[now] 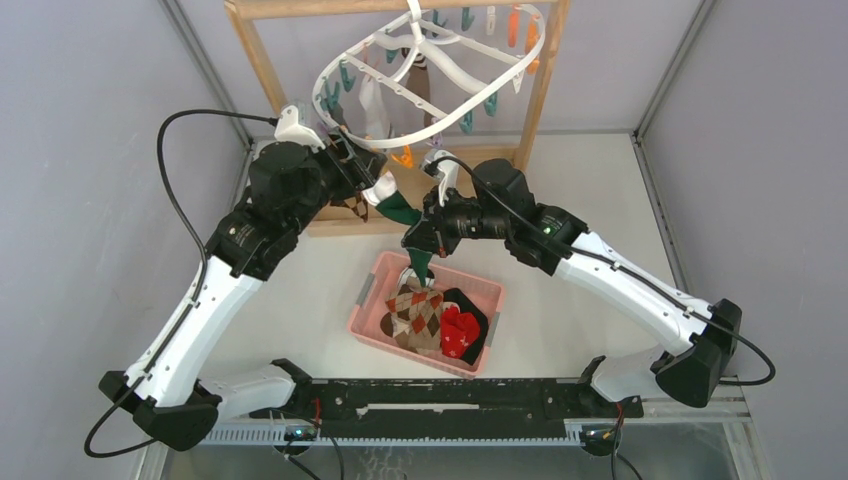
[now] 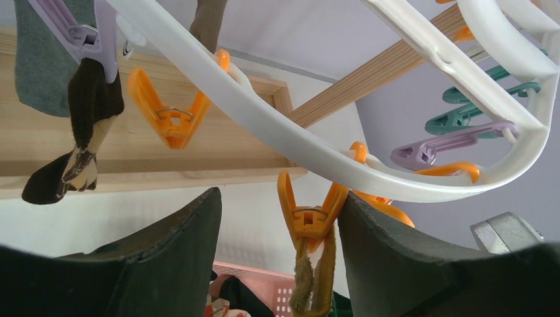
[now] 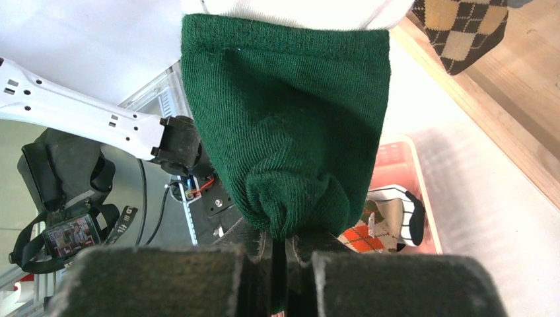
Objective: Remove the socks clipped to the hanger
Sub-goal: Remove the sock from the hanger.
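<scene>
1. The green and white sock is stretching between the hanger above and the right tool below; it is hanging over the surface, near the far edge of a pink basket.
2. The right tool is pinching the sock's green part; its jaws are pressing together on the bunched fabric.
3. The left tool is standing open just under the hanger's white rim; its dark fingers are flanking an orange clip, one on each side; whether either is touching the clip I cannot tell.
4. That orange clip is biting a tan strip of fabric; whether the strip belongs to the green and white sock I cannot tell.
5. More socks are hanging nearby; a dark brown sock is dangling from a purple clip, a grey sock is hanging just beside it, and a brown argyle sock is showing at the corner of the right wrist view.
6. Other clips are dangling with nothing in them: an orange one, teal ones and a purple one.
7. The hanger is hanging tilted inside a wooden frame; the frame is standing at the far side of the surface.
8. The pink basket is holding an argyle sock, a red sock and a black sock, all lying together.
</scene>
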`<state>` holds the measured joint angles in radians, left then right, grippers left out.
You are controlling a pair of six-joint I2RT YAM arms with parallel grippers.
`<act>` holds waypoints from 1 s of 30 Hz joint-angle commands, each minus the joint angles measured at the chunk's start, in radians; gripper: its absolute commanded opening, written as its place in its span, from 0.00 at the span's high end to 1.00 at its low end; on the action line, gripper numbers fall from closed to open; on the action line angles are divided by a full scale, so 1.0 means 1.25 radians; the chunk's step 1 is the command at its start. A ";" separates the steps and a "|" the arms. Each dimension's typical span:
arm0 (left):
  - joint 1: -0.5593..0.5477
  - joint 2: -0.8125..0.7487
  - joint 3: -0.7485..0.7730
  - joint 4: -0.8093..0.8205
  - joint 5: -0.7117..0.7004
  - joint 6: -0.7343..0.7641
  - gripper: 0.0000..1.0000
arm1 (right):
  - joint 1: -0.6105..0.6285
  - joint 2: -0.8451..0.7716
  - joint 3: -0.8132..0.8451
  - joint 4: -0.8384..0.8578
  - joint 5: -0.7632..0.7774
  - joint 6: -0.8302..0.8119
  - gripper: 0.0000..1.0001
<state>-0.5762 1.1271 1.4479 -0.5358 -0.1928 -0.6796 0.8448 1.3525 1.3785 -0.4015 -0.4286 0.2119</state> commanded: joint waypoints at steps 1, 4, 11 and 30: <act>0.005 -0.005 0.039 0.065 -0.015 0.027 0.31 | 0.002 0.004 0.009 0.014 -0.008 0.011 1.00; 0.005 -0.001 0.046 0.074 -0.014 0.029 0.31 | 0.001 0.004 0.008 0.013 -0.009 0.011 1.00; 0.004 0.015 0.070 0.075 -0.010 0.034 0.34 | 0.001 0.008 0.008 0.012 -0.011 0.009 1.00; 0.004 0.039 0.100 0.056 -0.005 0.034 0.70 | -0.001 0.016 0.008 0.000 -0.017 0.004 1.00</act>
<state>-0.5762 1.1717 1.5135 -0.5163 -0.1986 -0.6456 0.8448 1.3750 1.3785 -0.4175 -0.4335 0.2115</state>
